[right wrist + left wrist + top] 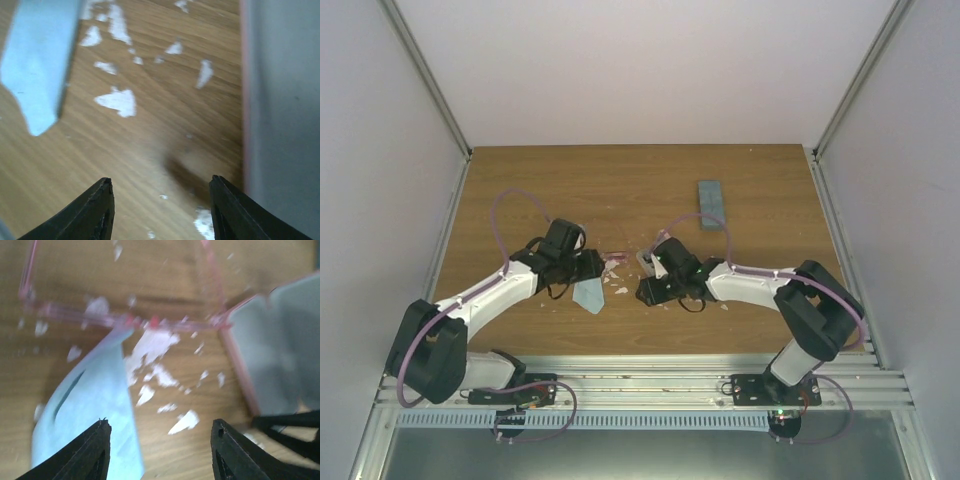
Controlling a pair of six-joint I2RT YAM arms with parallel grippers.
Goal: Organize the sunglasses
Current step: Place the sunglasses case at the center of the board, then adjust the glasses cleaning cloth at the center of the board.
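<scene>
Pink sunglasses point(127, 320), blurred, lie unfolded on the table point(150, 115) between a blue cloth point(85, 405) and an open case point(280, 350). The left gripper point(157, 427) hovers near them, fingers spread and empty. The right gripper point(160, 185), beside the case, is also spread and empty.

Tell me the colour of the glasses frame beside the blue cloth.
Translucent pink. The glasses frame shows best in the left wrist view.

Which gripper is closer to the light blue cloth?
Left. The left gripper hangs at the edge of the cloth; the right gripper is off to its side, clearly apart.
</scene>
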